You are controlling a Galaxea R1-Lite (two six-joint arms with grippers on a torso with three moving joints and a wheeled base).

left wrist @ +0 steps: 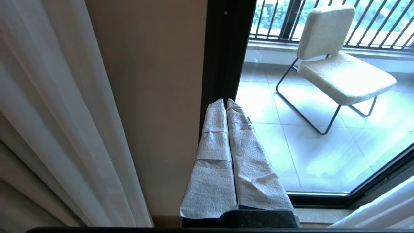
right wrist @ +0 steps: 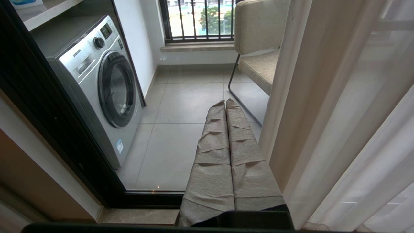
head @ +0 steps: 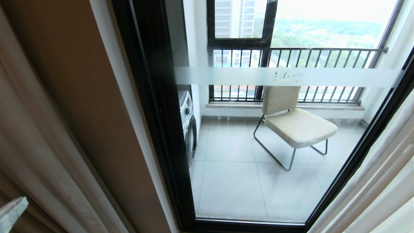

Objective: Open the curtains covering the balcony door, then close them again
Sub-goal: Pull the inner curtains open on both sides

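Observation:
The curtains are drawn apart: one bunch hangs at the far left (head: 32, 129), the other at the far right (head: 385, 168). Between them the balcony door (head: 258, 181) stands uncovered, with its black frame (head: 152, 113) and frosted band (head: 291, 77). My left gripper (left wrist: 225, 101) is shut on nothing and points at the door frame, a little way off the left curtains (left wrist: 48, 113); only its wrapped tip (head: 13, 212) shows low at the left in the head view. My right gripper (right wrist: 225, 101) is shut and empty, close beside the right curtains (right wrist: 339, 113) without touching them.
A tan wall strip (head: 81, 97) lies between the left curtains and the door frame. Behind the glass are a washing machine (head: 189, 127), a beige chair (head: 297, 123) on tiles, and a barred window (head: 291, 55).

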